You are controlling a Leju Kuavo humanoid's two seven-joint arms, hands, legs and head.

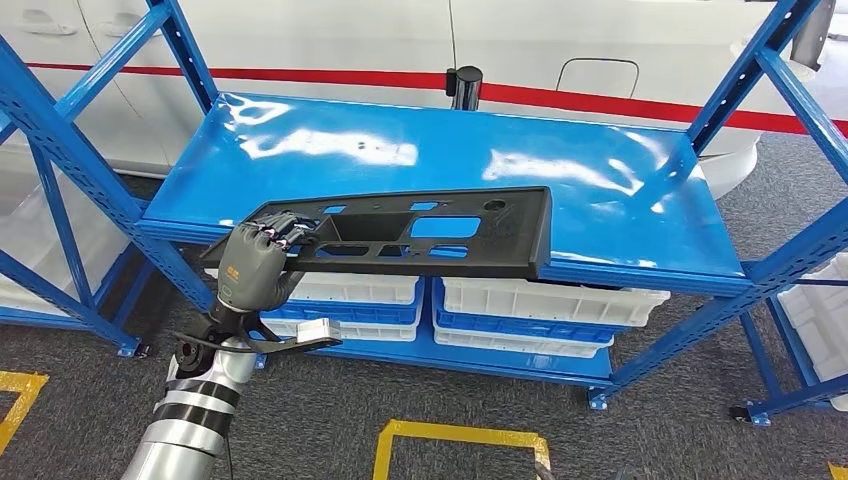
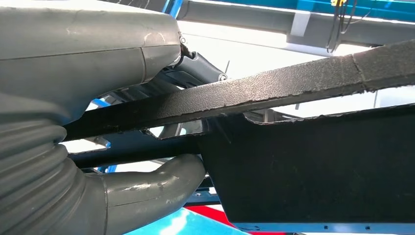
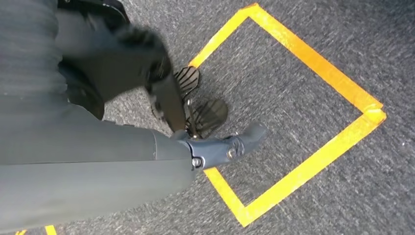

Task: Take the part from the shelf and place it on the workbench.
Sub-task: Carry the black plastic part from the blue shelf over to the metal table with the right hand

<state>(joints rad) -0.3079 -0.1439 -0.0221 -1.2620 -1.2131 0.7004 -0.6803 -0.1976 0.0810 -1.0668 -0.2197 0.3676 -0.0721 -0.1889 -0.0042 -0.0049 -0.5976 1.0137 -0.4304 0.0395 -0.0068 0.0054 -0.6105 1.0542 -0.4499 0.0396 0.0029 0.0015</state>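
Note:
The part (image 1: 510, 235) is a long black plastic panel with several cutouts. It is held up in the air at the front edge of the blue shelf (image 1: 450, 150). My left hand (image 1: 255, 265) grips its left end, fingers on top and the thumb underneath. The left wrist view shows the part's rough black edge (image 2: 318, 161) clamped between the grey thumb (image 2: 147, 188) and the rest of the left hand (image 2: 73, 73). My right hand (image 3: 122, 147) hangs over the grey carpet with its fingers apart, holding nothing.
White bins (image 1: 540, 300) fill the lower shelf level, and more (image 1: 820, 310) stand on the rack at right. Blue uprights and braces (image 1: 60, 170) frame the shelf on both sides. Yellow tape squares (image 1: 460, 435) (image 3: 313, 169) mark the floor. A white car body (image 1: 600, 100) stands behind.

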